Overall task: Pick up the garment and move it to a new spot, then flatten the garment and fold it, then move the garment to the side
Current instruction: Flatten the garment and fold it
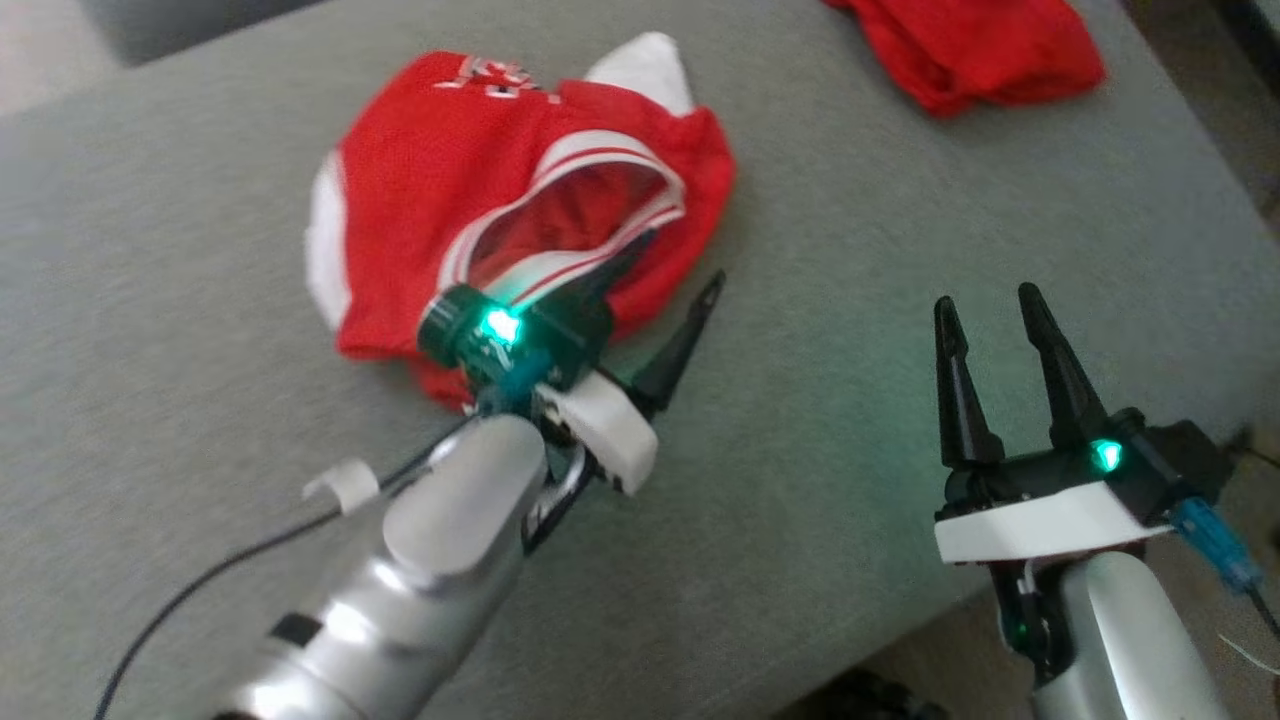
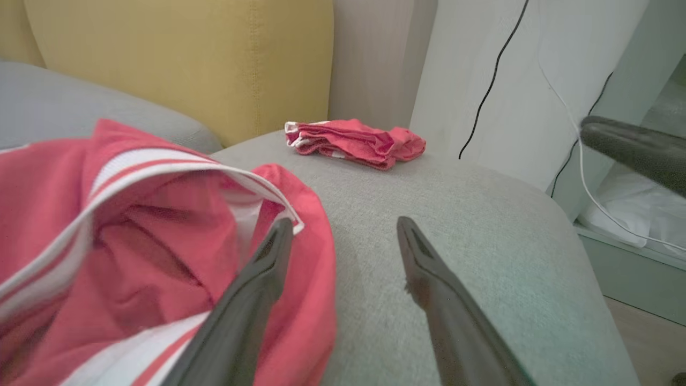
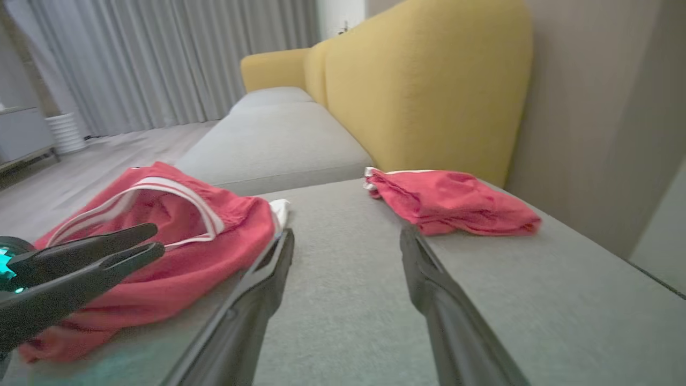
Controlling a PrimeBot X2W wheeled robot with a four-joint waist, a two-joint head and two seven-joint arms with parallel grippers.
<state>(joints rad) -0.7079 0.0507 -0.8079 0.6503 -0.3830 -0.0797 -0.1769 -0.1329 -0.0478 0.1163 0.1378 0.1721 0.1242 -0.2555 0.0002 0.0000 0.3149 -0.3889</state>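
The garment (image 1: 450, 200) is a red jersey with white trim, lying crumpled on the grey sofa seat (image 1: 900, 200) with its striped opening gaping upward. My left gripper (image 1: 680, 260) is open at the garment's near right edge. In the left wrist view (image 2: 344, 222) one finger lies over the red cloth (image 2: 134, 230) and the other over bare cushion, with nothing pinched between them. My right gripper (image 1: 988, 298) stands open over bare cushion to the right, apart from the garment. The right wrist view (image 3: 347, 231) has the garment (image 3: 177, 230) on its left, with my left gripper (image 3: 156, 239) beside it.
A second red garment (image 1: 970, 50) lies bunched at the seat's far right corner (image 2: 353, 142) (image 3: 455, 201). The yellow backrest (image 3: 429, 80) rises behind the seat. The cushion's front edge drops to the floor near my right arm. Cables hang down the wall (image 2: 493, 80).
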